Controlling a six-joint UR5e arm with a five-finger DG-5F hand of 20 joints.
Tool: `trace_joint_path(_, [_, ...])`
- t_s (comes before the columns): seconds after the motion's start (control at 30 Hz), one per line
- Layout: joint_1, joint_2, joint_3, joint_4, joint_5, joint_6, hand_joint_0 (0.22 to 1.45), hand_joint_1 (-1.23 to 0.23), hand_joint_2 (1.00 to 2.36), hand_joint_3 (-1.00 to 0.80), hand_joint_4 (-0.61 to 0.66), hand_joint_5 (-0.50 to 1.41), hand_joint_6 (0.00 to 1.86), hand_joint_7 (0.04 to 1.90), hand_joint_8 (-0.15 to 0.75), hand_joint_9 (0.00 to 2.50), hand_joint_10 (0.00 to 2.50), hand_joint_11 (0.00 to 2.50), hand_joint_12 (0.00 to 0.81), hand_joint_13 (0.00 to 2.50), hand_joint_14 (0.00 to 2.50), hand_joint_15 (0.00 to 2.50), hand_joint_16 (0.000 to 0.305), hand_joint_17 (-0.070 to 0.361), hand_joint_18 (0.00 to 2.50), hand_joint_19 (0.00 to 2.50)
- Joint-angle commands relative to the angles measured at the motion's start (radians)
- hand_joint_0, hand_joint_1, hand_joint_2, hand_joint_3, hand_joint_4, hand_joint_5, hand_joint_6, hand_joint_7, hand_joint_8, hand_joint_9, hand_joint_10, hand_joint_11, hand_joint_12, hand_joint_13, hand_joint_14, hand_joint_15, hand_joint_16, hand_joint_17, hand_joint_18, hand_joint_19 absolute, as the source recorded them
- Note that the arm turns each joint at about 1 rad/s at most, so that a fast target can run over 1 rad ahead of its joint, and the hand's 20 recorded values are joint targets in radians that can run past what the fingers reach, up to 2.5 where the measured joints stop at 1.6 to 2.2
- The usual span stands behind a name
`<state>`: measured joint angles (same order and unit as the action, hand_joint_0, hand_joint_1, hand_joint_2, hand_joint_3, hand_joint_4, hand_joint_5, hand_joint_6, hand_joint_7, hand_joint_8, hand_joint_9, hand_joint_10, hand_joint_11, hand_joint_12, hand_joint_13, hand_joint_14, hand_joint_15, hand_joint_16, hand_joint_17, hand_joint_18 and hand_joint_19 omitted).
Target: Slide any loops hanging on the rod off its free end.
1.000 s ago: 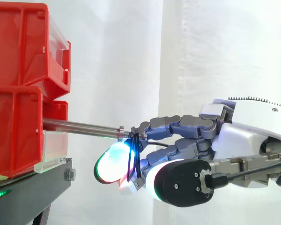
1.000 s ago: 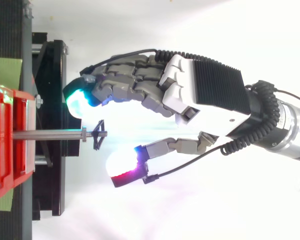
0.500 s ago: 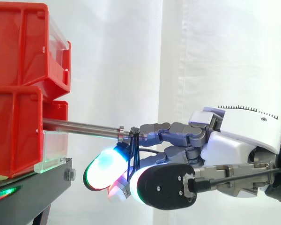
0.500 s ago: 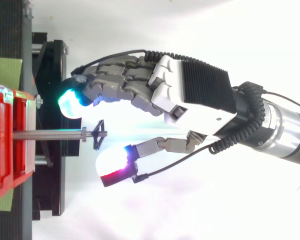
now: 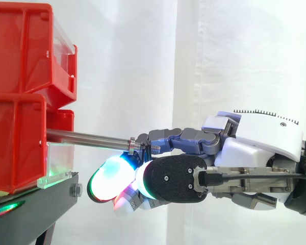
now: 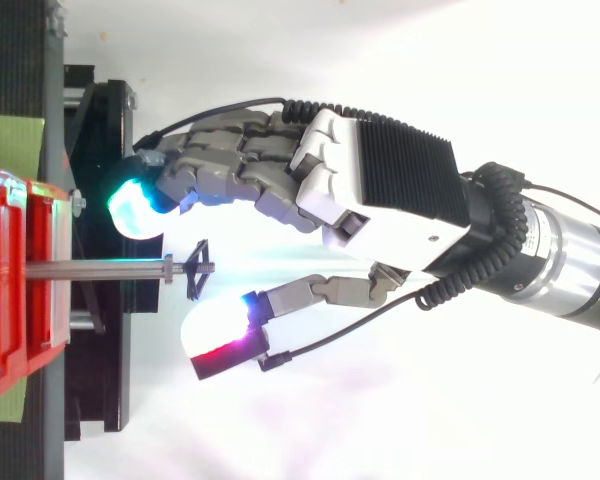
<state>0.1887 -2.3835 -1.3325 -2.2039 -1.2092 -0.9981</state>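
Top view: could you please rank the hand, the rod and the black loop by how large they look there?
1. hand: by far the largest.
2. rod: long but thin.
3. black loop: the smallest, hanging near the rod's free end.

Loop (image 6: 197, 270) at rod's (image 6: 95, 269) free end

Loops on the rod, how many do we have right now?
1. A dark loop hangs near the rod's free end, inside the open hand's span, untouched as seen from above. Another lying flush against it could be hidden.
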Motion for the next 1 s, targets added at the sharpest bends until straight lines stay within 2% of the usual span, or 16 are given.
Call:
trace_joint_path(0.0, [0.000,0.001,0.001,-0.002,-0.004,0.003,0.53,-0.62,1.00,-0.50,0.27,-0.13,0.50,1.11,0.279,0.60,0.02,0.46,0.352,0.55,0.01,0.29,0.048,0.109,0.49,0.28])
trace_joint_path(0.07, [0.000,0.000,0.001,-0.008,-0.016,0.003,0.53,-0.62,1.00,-0.50,0.27,-0.13,0.50,1.11,0.278,0.60,0.02,0.46,0.351,0.55,0.01,0.28,0.048,0.108,0.49,0.28])
trace_joint_path(0.2, [-0.011,0.009,0.001,-0.099,-0.041,0.003,0.53,-0.62,1.00,-0.50,0.27,-0.13,0.50,1.11,0.278,0.60,0.02,0.46,0.352,0.55,0.01,0.29,0.048,0.109,0.50,0.29])
trace_joint_path(0.23, [-0.014,0.018,0.000,-0.145,-0.042,0.000,0.53,-0.62,1.00,-0.50,0.27,-0.13,0.50,1.11,0.276,0.60,0.02,0.46,0.352,0.55,0.01,0.29,0.048,0.109,0.50,0.28])
trace_joint_path(0.27, [-0.014,0.018,0.000,-0.145,-0.042,0.000,0.53,-0.62,1.00,-0.50,0.27,-0.13,0.50,1.11,0.277,0.60,0.02,0.47,0.353,0.55,0.01,0.28,0.048,0.109,0.50,0.28])
trace_joint_path(0.3, [-0.015,0.032,0.001,-0.189,-0.044,0.000,0.53,-0.62,1.00,-0.50,0.27,-0.13,0.50,1.11,0.277,0.60,0.02,0.47,0.353,0.55,0.01,0.28,0.048,0.109,0.50,0.28])
trace_joint_path(0.4, [-0.015,0.050,0.001,-0.238,-0.042,-0.004,0.53,-0.62,1.00,-0.50,0.27,-0.13,0.50,1.11,0.278,0.60,0.02,0.47,0.352,0.55,0.01,0.28,0.048,0.109,0.50,0.28])
trace_joint_path(0.5, [-0.015,0.055,0.000,-0.257,-0.044,-0.005,0.53,-0.62,1.00,-0.50,0.27,-0.13,0.50,1.11,0.277,0.60,0.02,0.47,0.352,0.55,0.01,0.28,0.048,0.109,0.50,0.29])
trace_joint_path(0.73, [-0.015,0.055,0.000,-0.257,-0.044,-0.007,0.53,-0.62,1.00,-0.50,0.27,-0.13,0.50,1.11,0.276,0.60,0.02,0.47,0.352,0.55,0.01,0.29,0.048,0.108,0.50,0.28])
trace_joint_path(0.97, [-0.015,0.053,0.018,-0.251,-0.044,-0.008,0.54,-0.61,1.00,-0.50,0.27,-0.13,0.50,1.10,0.277,0.60,0.02,0.47,0.350,0.56,0.01,0.29,0.048,0.109,0.50,0.29])
